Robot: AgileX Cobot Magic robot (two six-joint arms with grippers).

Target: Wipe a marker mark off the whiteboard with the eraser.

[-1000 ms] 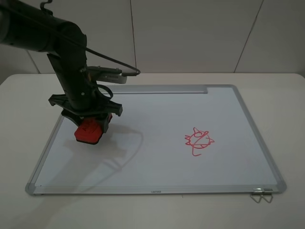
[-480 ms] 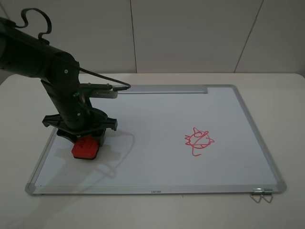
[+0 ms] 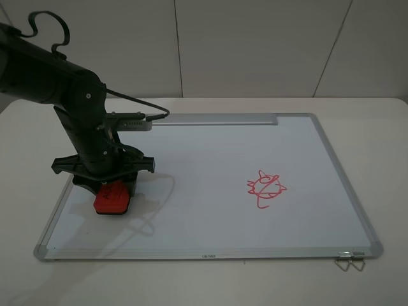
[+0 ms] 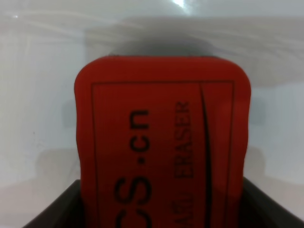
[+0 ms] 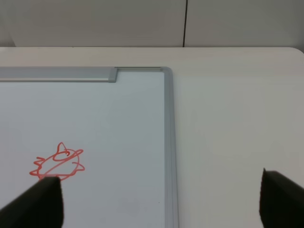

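Whiteboard (image 3: 210, 159) lies flat on the white table (image 3: 376, 127). Left gripper (image 3: 113, 185) is clamped tight on the red eraser (image 3: 113, 199), which sits on the board at its left end, near the front corner. Right gripper (image 5: 162, 202) is spread wide with nothing in it. Round red scribble (image 3: 266, 188) is well off to the right.

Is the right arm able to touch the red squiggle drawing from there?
Probably yes. The right gripper is open and points toward the red squiggle, and only bare whiteboard lies between them, with nothing blocking the way.
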